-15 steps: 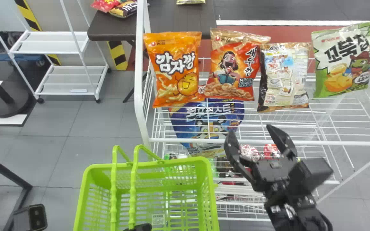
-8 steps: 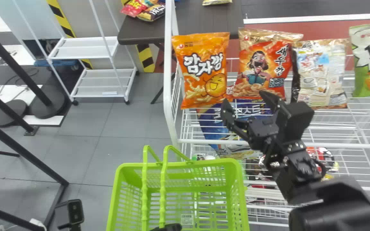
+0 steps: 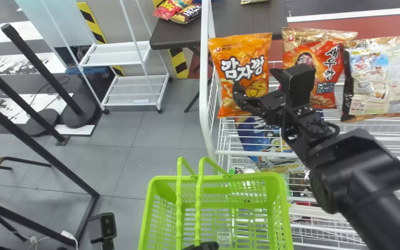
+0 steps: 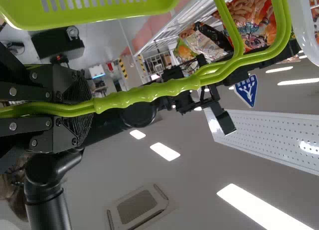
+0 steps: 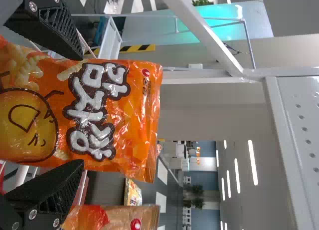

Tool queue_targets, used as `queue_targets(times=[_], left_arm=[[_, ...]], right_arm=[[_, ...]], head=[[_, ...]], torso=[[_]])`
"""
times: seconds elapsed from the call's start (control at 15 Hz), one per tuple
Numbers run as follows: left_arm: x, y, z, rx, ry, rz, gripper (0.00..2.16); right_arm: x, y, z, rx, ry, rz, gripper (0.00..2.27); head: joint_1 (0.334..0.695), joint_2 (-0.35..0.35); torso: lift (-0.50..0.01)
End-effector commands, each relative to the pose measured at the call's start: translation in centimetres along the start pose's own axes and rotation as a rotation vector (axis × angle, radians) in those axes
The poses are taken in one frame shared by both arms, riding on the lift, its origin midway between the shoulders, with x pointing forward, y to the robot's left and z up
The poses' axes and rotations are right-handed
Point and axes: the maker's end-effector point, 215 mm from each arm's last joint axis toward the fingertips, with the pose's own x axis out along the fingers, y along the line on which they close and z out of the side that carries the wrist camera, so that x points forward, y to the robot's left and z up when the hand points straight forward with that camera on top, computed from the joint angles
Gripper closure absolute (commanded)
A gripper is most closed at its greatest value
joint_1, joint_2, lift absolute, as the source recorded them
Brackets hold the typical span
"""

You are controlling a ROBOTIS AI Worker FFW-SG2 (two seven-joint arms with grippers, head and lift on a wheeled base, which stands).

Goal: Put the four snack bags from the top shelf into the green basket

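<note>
Flanking the orange snack bag [image 3: 244,48] on both sides, the right claw [image 3: 255,79] stands spread.

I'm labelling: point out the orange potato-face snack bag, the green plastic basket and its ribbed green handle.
Orange potato-face snack bag [image 3: 242,66], head view: printed front.
Green plastic basket [image 3: 252,176], head view: far rim.
Ribbed green handle [image 4: 149,93], left wrist view: grip.

Grey tiled floor [image 3: 148,139], white wheeled rack [image 3: 116,55], black posts [image 3: 41,69] on round bases [image 3: 71,120], yellow-and-black striping [image 3: 94,22] along a pale wall [image 3: 111,21], strip lights [image 4: 164,151] and a square vent [image 4: 137,205] in the grey ceiling [image 4: 194,180].
</note>
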Motion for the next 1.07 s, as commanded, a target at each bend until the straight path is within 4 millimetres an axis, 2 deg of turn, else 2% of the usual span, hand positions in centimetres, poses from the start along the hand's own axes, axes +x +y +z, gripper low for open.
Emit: queue_targets(times=[0.0, 0.2, 0.33, 0.4, 0.47, 0.53, 0.6, 0.67, 0.73, 0.8, 1.0], left_arm=[[-0.1, 0.0, 0.0, -0.001, -0.002, 0.0, 2.15], [-0.1, -0.1, 0.1, 0.002, -0.005, -0.003, 2.15], [-0.3, -0.1, 0.2, 0.003, -0.01, -0.003, 2.15], [-0.4, -0.2, 0.3, 0.002, -0.012, -0.005, 2.15], [-0.5, -0.2, 0.3, 0.002, -0.015, -0.005, 2.15], [-0.5, -0.3, 0.3, 0.0, -0.017, -0.008, 2.15], [-0.5, -0.3, 0.3, 0.002, -0.017, -0.009, 2.15], [-0.5, -0.3, 0.4, 0.005, -0.015, -0.006, 2.15], [-0.5, -0.3, 0.3, 0.002, -0.015, -0.006, 2.15], [-0.6, -0.3, 0.4, 0.004, -0.017, -0.005, 2.15], [-0.7, -0.4, 0.4, 0.002, -0.019, -0.007, 2.15]], right_arm=[[2.0, -0.5, -1.0, -0.034, 0.055, 0.017, 0.07], [3.5, -2.3, -4.3, -0.073, 0.163, 0.041, 0.08], [3.7, -2.5, -5.0, -0.069, 0.182, 0.084, 0.16], [3.8, -2.1, -4.7, -0.065, 0.179, 0.116, 0.32], [3.8, -1.4, -4.6, -0.061, 0.177, 0.148, 0.6], [3.7, -0.8, -4.4, -0.05, 0.174, 0.18, 0.99], [3.7, -0.7, -4.4, -0.047, 0.173, 0.19, 1.57], [3.7, -0.8, -4.4, -0.041, 0.173, 0.186, 1.97], [3.6, -0.9, -4.5, -0.036, 0.173, 0.185, 2.05], [3.4, -0.9, -4.7, -0.031, 0.172, 0.185, 2.24], [2.5, 0.3, -4.9, -0.013, 0.156, 0.193, 2.25]], head=[[0.695, 0.249], [0.695, 0.247], [0.695, 0.241], [0.695, 0.237], [0.695, 0.236], [0.695, 0.242], [0.695, 0.249], [0.695, 0.254], [0.695, 0.257], [0.695, 0.256], [0.695, 0.255]], torso=[[0.0], [0.0], [0.0], [0.0], [0.0], [0.0], [0.0], [0.0], [0.0], [0.0], [0.0]])
